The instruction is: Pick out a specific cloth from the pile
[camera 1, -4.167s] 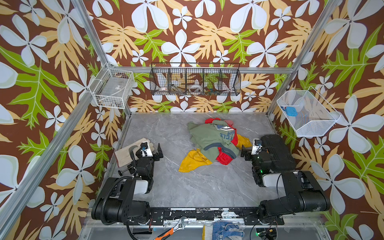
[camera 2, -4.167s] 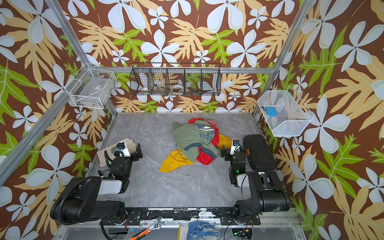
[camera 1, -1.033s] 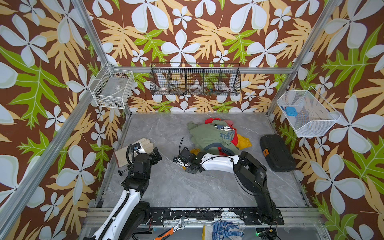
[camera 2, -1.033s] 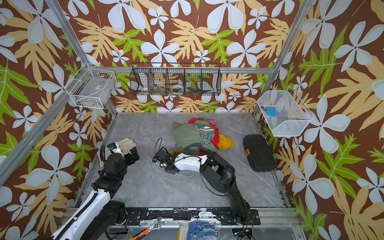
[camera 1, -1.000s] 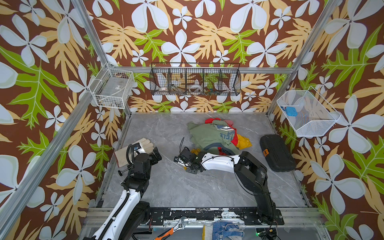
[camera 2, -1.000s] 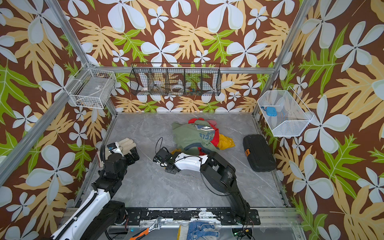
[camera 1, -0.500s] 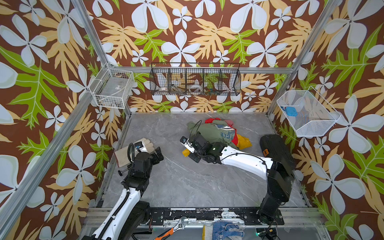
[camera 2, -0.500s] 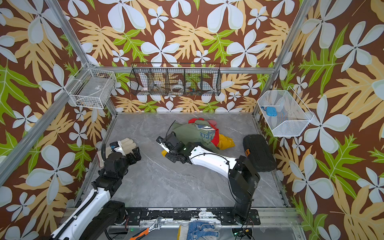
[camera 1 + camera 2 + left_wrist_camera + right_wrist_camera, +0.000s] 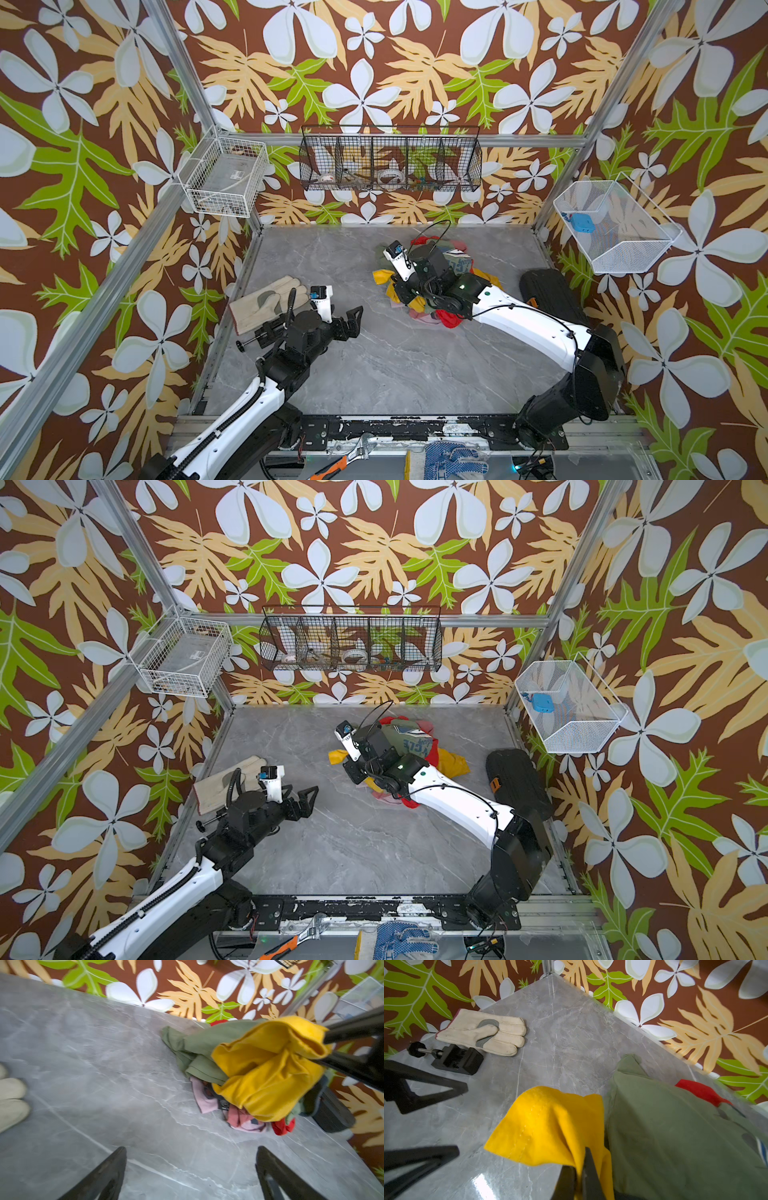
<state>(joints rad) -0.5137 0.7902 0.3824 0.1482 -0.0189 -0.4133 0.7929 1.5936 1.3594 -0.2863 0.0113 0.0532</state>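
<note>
While my right gripper (image 9: 579, 1164) is clamped on a fold of the cloth (image 9: 546, 1122), raised at the nine o'clock edge of the pile (image 9: 459, 262), I judge a slow draw toward seven o'clock best, so the green shirt (image 9: 675, 1126) lying over it slides off instead of following. My left gripper (image 9: 191, 1148) hangs spread and empty near eight o'clock. How much yellow lies trapped beneath I cannot see, and from above the pinch itself is covered.
</note>
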